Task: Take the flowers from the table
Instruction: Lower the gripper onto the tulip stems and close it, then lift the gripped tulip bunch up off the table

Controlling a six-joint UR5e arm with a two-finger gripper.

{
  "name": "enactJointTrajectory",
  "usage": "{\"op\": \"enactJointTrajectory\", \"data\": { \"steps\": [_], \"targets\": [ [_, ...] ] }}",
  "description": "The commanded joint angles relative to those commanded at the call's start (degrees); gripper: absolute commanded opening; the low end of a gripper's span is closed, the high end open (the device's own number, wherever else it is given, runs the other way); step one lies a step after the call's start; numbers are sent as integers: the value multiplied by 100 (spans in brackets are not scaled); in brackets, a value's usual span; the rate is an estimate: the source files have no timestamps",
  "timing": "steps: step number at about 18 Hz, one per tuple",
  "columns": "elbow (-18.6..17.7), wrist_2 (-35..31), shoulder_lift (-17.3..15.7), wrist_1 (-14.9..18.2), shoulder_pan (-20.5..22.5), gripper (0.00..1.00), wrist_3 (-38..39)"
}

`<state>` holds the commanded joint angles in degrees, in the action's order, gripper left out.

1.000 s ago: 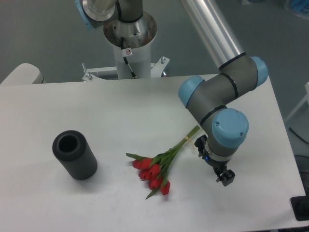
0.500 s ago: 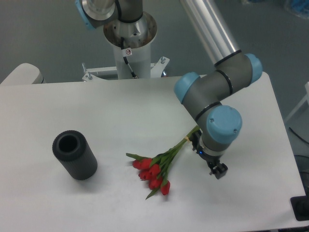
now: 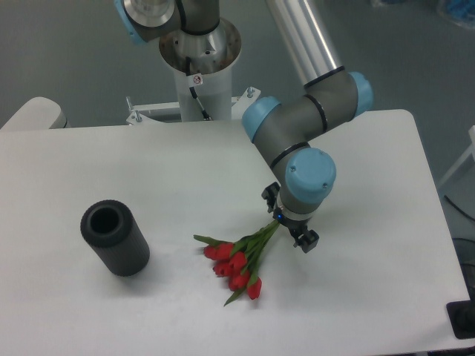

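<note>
End effector (image 3: 291,226): black two-finger unit under the blue-capped wrist, poised over the stem end; fingers spread wide open. Risk, judged: thin stems may slip or roll aside if the closing fingers meet them off-centre. Flowers (image 3: 239,259): red tulip buds on bound green stems, lying flat on the white matte counter (image 3: 148,163), buds lower-left of the end effector.

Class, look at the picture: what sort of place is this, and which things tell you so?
Probably a robotics lab or test cell: an industrial arm on a pedestal, a plain white table, and staged props, red flowers and a black cylinder.
</note>
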<state>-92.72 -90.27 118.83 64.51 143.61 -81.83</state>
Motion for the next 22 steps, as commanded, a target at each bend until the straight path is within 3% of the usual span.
{"op": "enactJointTrajectory", "data": {
  "steps": [4, 8, 11, 14, 15, 19, 22],
  "targets": [
    [-52, 9, 0, -44, -44, 100, 44],
    [-517, 9, 18, -771, -167, 100, 255],
    [-598, 9, 44, -923, -176, 100, 194],
    [-572, 0, 53, -923, -176, 34, 255],
    [-528, 0, 53, -923, -176, 23, 255],
    [-264, 9, 88, -896, -132, 20, 246],
    [-150, -8, 97, -870, -115, 12, 255]
  ]
}}
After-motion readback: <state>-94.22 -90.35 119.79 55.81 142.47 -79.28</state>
